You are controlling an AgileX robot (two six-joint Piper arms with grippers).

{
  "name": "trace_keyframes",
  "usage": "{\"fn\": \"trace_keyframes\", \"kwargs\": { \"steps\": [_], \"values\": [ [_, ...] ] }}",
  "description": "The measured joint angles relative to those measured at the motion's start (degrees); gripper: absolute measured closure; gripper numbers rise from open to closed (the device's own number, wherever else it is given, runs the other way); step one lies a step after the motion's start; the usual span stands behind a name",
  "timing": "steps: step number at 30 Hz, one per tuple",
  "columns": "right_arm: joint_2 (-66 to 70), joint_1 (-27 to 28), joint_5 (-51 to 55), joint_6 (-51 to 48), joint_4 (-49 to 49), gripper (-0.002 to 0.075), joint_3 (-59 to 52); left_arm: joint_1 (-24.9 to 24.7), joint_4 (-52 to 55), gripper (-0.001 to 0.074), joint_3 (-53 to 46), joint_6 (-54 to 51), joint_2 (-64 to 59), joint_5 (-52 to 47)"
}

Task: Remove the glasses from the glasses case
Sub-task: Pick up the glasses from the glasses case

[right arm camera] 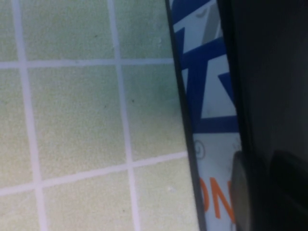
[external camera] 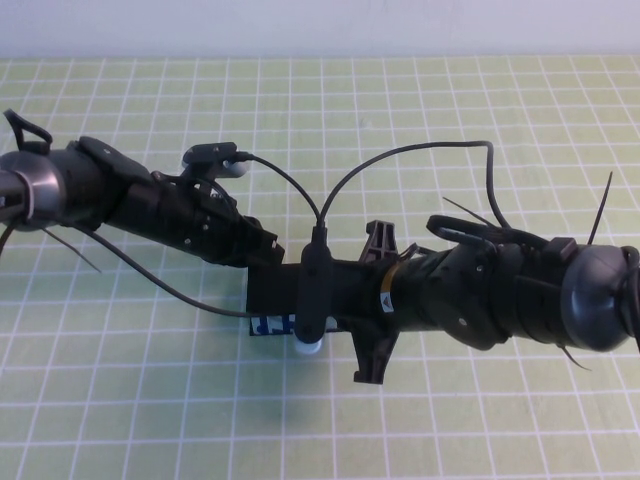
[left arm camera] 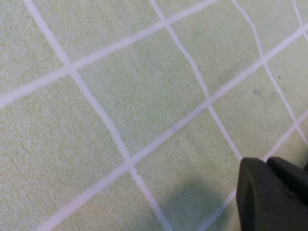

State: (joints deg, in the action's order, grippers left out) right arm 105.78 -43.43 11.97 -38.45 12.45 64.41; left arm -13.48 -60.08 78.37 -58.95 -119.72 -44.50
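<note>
Pale green felt table [external camera: 120,400] gridded with white lines, rectangular black glasses case [right arm camera: 211,110] with white side printed blue and orange

Glasses case [external camera: 268,300]: in the high view we are seeing only a dark slab and a strip of its blue-and-white side; the two arms are covering the rest.
Glasses case in the right wrist view [right arm camera: 207,96]: we are getting just a slice of the printed side, the orange letters running off the frame edge.
Glasses: we are not finding them in any view.
Left gripper [external camera: 262,248]: its fingertips are showing; we are seeing them shut.
Left gripper in its wrist view [left arm camera: 272,195]: two dark fingertips are showing side by side, cut by the edge.
Right gripper [external camera: 341,306]: the wrist camera and cable are hiding its tips.
</note>
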Motion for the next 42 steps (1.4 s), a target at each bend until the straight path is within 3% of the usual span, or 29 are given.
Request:
{"fn": "trace_keyframes", "kwargs": {
  "steps": [10, 19, 26, 35, 42],
  "values": [
    [-2.1, 0.0, 0.5, 2.2, 0.1, 0.0714, 0.0, 0.8, 0.1, 0.0739, 0.3, -1.0, 1.4, -1.7],
    [-4.1, 0.0, 1.6, 3.4, 0.0, 0.0727, 0.4, 7.8, 1.1, 0.0739, 0.3, -2.7, 14.5, -8.8],
    [-4.1, 0.0, 2.8, 4.7, -0.1, 0.0730, 2.5, 8.5, 1.1, 0.0739, -2.8, -12.7, 17.2, -20.6],
    [-4.2, 1.3, 2.9, 6.3, -0.4, 0.0731, 3.1, 8.5, -7.1, 0.0739, -15.9, -30.0, 17.2, -15.4],
    [-4.2, 1.6, 2.7, 6.3, -0.5, 0.0733, 3.1, 8.5, -16.7, 0.0739, -17.3, -37.4, 12.7, -12.8]
  ]
}}
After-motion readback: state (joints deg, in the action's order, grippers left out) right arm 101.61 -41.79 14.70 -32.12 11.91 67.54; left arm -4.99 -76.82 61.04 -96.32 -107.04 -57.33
